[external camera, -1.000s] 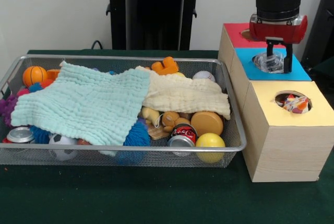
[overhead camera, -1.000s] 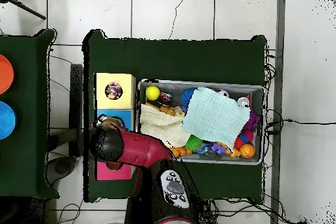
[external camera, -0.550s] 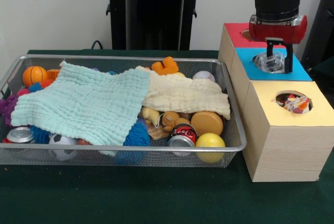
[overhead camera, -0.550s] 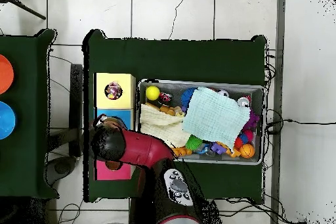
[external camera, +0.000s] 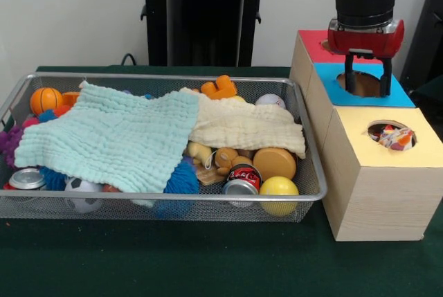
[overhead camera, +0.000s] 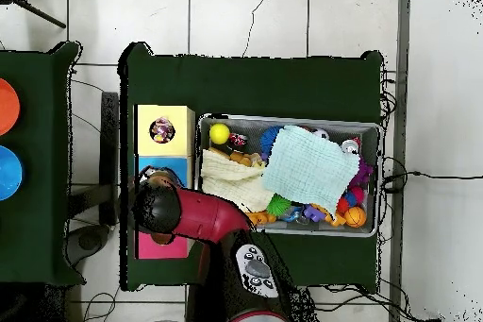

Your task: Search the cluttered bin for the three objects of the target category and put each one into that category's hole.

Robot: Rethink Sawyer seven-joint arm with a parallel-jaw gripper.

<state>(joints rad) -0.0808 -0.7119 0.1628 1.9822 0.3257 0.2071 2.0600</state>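
My gripper (external camera: 367,82) hangs just above the blue box's hole (external camera: 370,91), open, with nothing between its fingers (external camera: 349,79). The hole shows only dark wood inside. The yellow box's hole (external camera: 391,136) holds a colourful crumpled object. The wire bin (external camera: 166,77) is full of clutter under a mint cloth (external camera: 111,138) and a cream cloth (external camera: 242,127). A cola can (external camera: 242,178), a yellow ball (external camera: 279,190), a tan round lid (external camera: 274,163) and a small basketball (external camera: 46,99) show. In the overhead view the arm's head (overhead camera: 156,207) covers the gripper.
The red-topped box (external camera: 311,42) stands behind the blue one, right of the bin. An orange toy (external camera: 219,88) and a white ball (external camera: 270,101) lie at the bin's back. A second can (external camera: 28,178) and a soccer ball (external camera: 83,190) sit front left.
The clear crumpled object held over the blue hole is gone from view. The gripper has let go.
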